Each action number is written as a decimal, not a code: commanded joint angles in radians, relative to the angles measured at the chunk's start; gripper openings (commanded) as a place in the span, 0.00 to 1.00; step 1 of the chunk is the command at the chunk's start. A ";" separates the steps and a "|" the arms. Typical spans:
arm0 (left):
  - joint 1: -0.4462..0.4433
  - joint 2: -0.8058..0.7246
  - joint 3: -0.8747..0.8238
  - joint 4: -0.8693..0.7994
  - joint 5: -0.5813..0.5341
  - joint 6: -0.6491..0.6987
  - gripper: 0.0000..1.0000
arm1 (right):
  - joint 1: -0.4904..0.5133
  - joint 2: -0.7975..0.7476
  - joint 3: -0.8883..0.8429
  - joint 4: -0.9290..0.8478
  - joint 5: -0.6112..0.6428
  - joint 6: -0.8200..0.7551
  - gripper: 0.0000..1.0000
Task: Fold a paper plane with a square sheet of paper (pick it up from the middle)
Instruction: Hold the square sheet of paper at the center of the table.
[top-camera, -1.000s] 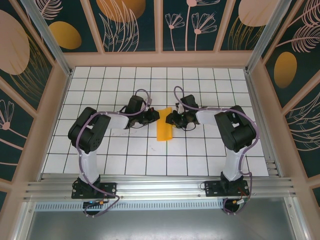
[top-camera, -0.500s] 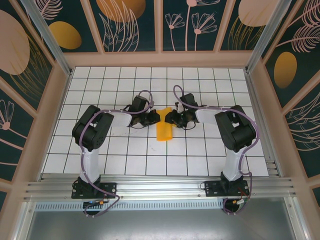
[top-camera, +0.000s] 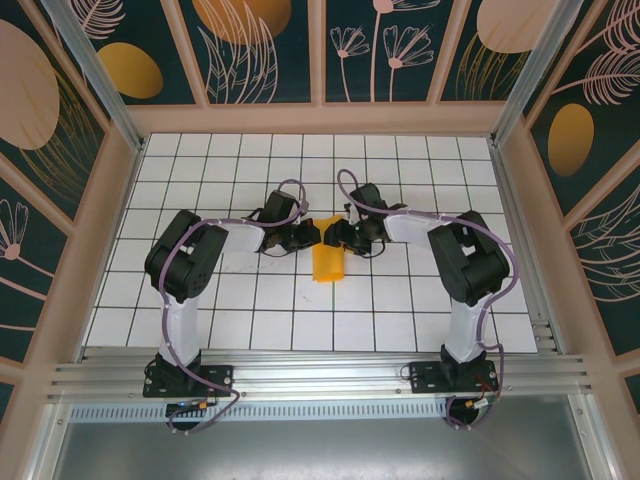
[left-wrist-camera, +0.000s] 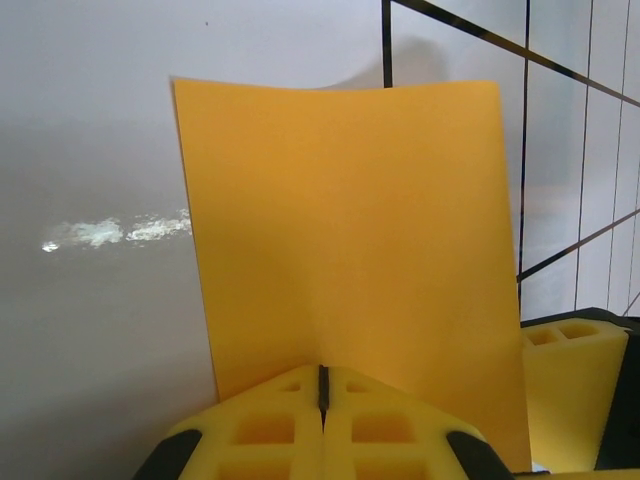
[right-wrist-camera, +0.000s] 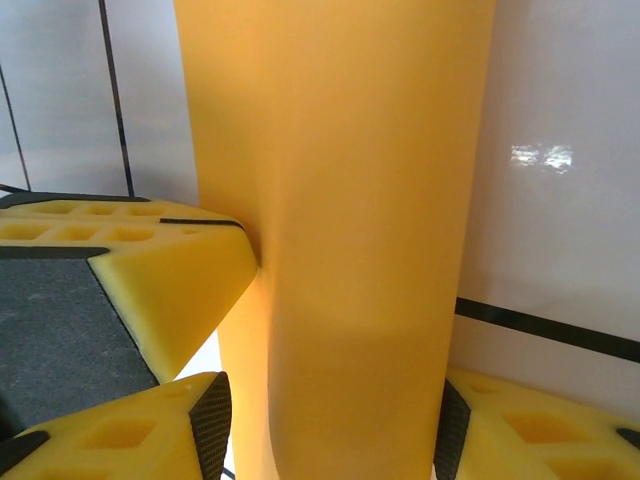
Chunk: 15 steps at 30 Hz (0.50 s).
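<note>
Folded sheet (top-camera: 328, 262), long axis near-far; L gripper (top-camera: 313, 235) clamped on it nr far end, R gripper (top-camera: 334, 233) apart

The sheet of paper (top-camera: 328, 258) is thin, orange-yellow, matt and smooth. The worktop (top-camera: 400, 310) is glossy white, ruled with thin dark lines, and throws back pale glare. The left end effector (left-wrist-camera: 322, 400) and the right end effector (right-wrist-camera: 330, 405) have fingers of matt yellow, pocketed material that looks like foam or soft plastic, edged in black. The left arm (top-camera: 180, 270) and the right arm (top-camera: 470, 265) wear smooth black and white plastic shells. A brushed metal rail (top-camera: 320, 372) lines the near edge.
</note>
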<state>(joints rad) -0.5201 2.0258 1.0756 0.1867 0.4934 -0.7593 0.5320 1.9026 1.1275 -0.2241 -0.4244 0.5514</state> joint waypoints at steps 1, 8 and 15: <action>-0.008 0.038 0.012 -0.049 -0.019 0.024 0.00 | 0.010 -0.019 0.030 -0.134 0.095 -0.019 0.57; -0.009 0.039 0.015 -0.053 -0.021 0.026 0.00 | 0.045 -0.004 0.096 -0.207 0.145 -0.007 0.57; -0.009 0.031 0.017 -0.051 -0.018 0.024 0.00 | 0.052 0.009 0.095 -0.193 0.119 -0.004 0.49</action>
<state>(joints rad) -0.5232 2.0266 1.0794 0.1795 0.4931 -0.7593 0.5808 1.9026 1.2037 -0.3779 -0.3111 0.5510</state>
